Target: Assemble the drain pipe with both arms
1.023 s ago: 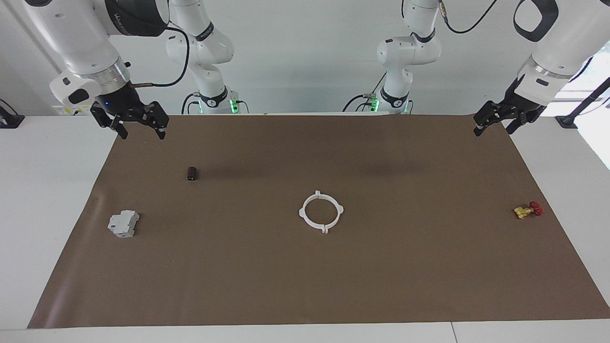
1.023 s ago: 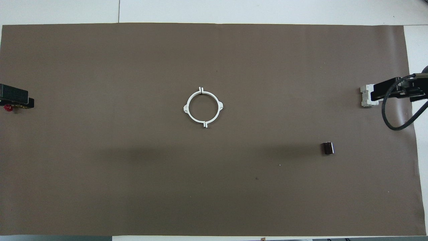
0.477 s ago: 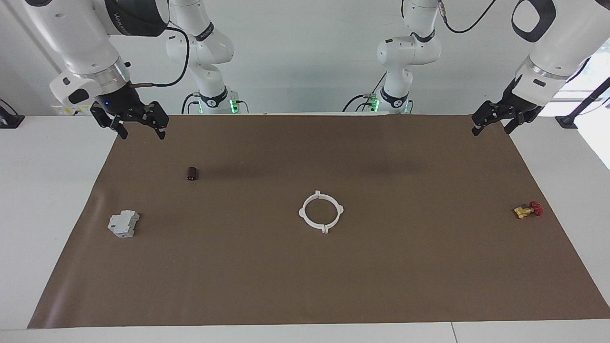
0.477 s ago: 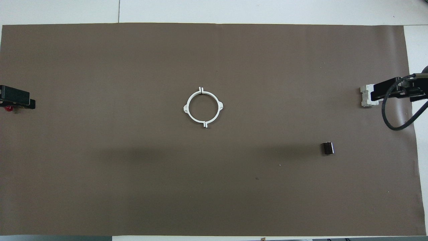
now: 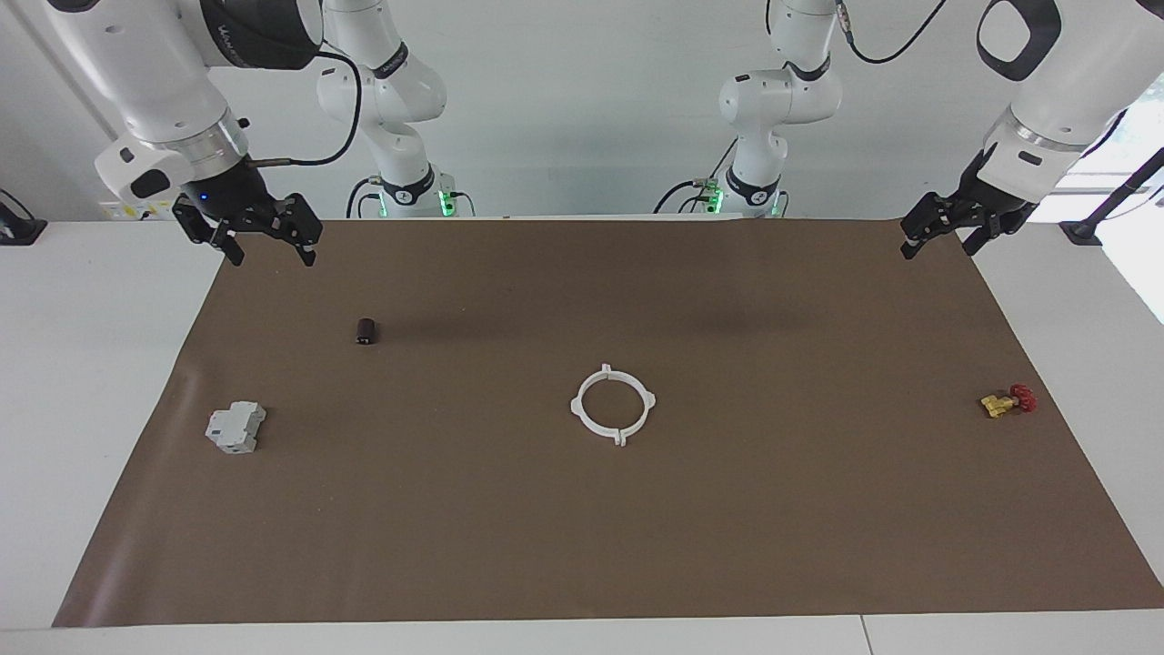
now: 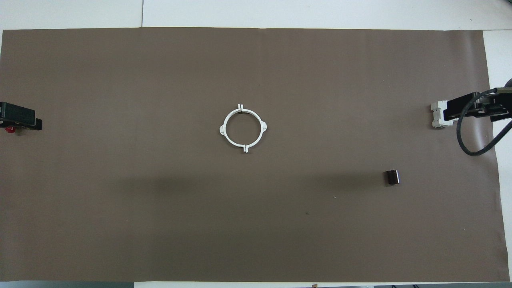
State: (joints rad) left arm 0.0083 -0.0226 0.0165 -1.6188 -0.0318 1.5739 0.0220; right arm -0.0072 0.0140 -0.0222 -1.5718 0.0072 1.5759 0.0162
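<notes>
The drain pipe (image 5: 576, 406) lies on the middle of the brown mat as one closed white tabbed ring, its two half-ring arcs joined; it also shows in the overhead view (image 6: 222, 129). My right gripper (image 5: 270, 253) is open and empty, up in the air over the mat's edge at the right arm's end; in the overhead view my right gripper (image 6: 460, 110) overlaps the grey block. My left gripper (image 5: 939, 247) is open and empty, raised over the mat's corner at the left arm's end, and my left gripper (image 6: 20, 118) shows at the overhead view's edge. Neither gripper touches the ring.
A grey boxy block (image 5: 235, 428) (image 6: 438, 114) and a small dark cylinder (image 5: 366, 331) (image 6: 392, 177) lie toward the right arm's end. A yellow-and-red valve piece (image 5: 1005, 401) (image 6: 9, 129) lies toward the left arm's end. The brown mat (image 5: 727, 546) covers the white table.
My left gripper has stayed still over the mat's corner. The ring, the other objects and the right arm have not moved.
</notes>
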